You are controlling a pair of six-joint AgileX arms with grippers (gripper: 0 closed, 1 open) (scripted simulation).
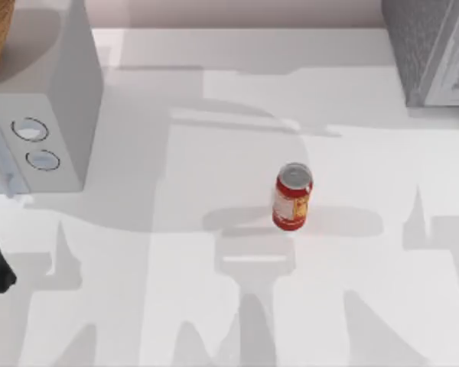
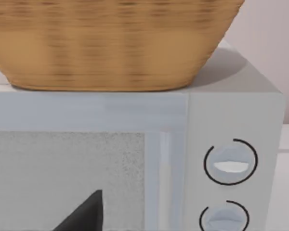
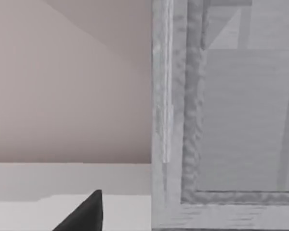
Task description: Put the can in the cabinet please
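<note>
The can (image 1: 293, 197) stands upright near the middle of the worktop (image 1: 176, 306), untouched and well apart from the cabinet (image 1: 432, 50) at the far right corner. The left end effector (image 2: 84, 214) faces a pale box (image 2: 231, 144) with two dials (a basket (image 2: 111, 43) sits on top); the right end effector (image 3: 84, 214) faces the cabinet's framed panel. Whether either is apart or together, I cannot tell. Probably both arms are parked wide, leaving the can free to reach.

Can (image 1: 293, 197) mid-table, cabinet (image 1: 428, 50) far right
</note>
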